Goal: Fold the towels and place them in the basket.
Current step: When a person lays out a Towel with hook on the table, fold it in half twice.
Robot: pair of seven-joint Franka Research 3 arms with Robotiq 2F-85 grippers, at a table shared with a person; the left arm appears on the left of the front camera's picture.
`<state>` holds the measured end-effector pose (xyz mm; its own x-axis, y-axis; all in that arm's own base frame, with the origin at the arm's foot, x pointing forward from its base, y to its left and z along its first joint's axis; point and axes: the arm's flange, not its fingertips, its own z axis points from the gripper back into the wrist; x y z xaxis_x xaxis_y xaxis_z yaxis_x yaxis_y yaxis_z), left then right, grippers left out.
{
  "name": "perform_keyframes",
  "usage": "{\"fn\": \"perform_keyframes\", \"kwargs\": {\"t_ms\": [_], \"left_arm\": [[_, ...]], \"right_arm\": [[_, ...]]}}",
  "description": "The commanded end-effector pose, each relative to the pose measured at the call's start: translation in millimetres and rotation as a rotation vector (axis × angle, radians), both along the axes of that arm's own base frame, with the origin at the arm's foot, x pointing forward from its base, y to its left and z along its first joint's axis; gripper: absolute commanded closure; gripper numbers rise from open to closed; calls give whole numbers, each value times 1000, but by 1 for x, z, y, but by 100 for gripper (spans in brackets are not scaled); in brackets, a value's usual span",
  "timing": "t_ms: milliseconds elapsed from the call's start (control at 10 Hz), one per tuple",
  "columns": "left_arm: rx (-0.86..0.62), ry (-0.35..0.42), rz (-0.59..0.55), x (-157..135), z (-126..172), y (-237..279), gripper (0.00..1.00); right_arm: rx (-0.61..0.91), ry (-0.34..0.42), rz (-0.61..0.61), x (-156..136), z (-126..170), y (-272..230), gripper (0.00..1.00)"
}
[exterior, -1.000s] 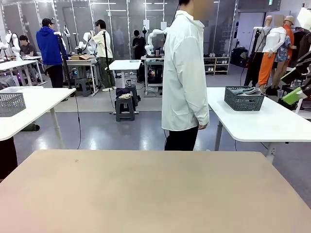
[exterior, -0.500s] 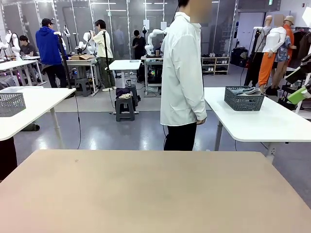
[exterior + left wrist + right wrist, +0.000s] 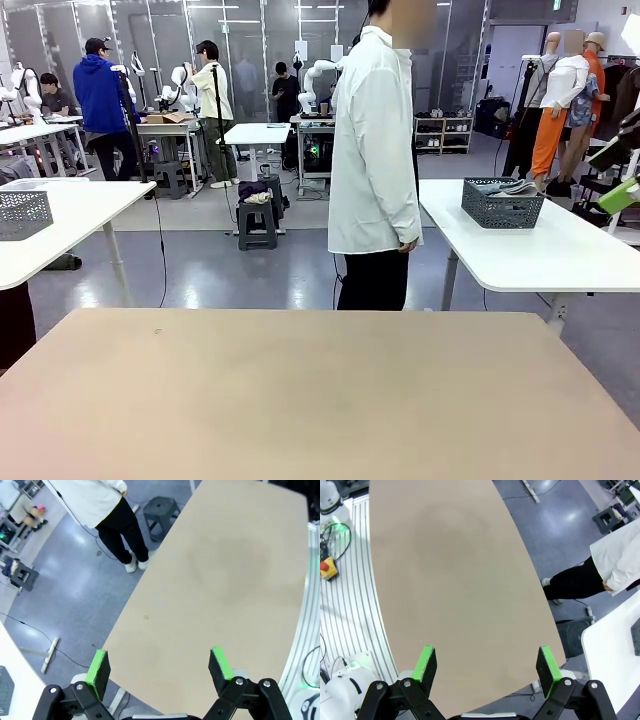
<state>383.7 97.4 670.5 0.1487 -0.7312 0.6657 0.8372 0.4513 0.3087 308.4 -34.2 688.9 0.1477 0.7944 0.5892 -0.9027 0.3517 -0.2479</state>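
Against a second ago: person (image 3: 375, 150) in the white coat (image 3: 372, 190) now turned a little more side-on and shifted slightly toward the left arm's side, hand (image 3: 406, 244) drawn up closer to the coat hem. Beige table (image 3: 320, 400) and basket unchanged.

Left gripper (image 3: 159, 656) spread fully wide, nothing between the green pads (image 3: 98, 666), nothing held. Below and beyond its jaws, bare table top. Past the far edge, ahead and toward its left finger: grey floor (image 3: 65, 580), the person's dark trousers and white shoes, a dark stool (image 3: 161, 506).

Right gripper (image 3: 486, 654) likewise at full spread, empty. Beyond its jaws the same plain top, with a faint darker patch in it. Off toward its right finger: floor, the person's legs, a corner of a white side table (image 3: 610, 655).

Basket (image 3: 502, 204): well apart from both sets of jaws, across the floor on the white side table on the right arm's side, just beside the person. Towels (image 3: 505, 186) lying in it, showing above the rim; colours and folds too small to tell.

Room: a second mesh bin (image 3: 22, 214) on another white table (image 3: 70, 215) on the left arm's side. Further back, more tables, people standing at work, glass partitions.
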Motion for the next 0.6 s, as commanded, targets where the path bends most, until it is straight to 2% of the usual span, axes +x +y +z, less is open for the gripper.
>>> {"fn": "perform_keyframes", "kwargs": {"t_ms": [0, 500], "left_arm": [[-9, -12, -63, 4, 19, 14, 0], [-58, -8, -162, 8, 21, 34, 0]], "right_arm": [[9, -12, 57, 2, 20, -17, 0], [64, -22, 95, 2, 27, -43, 0]]}}
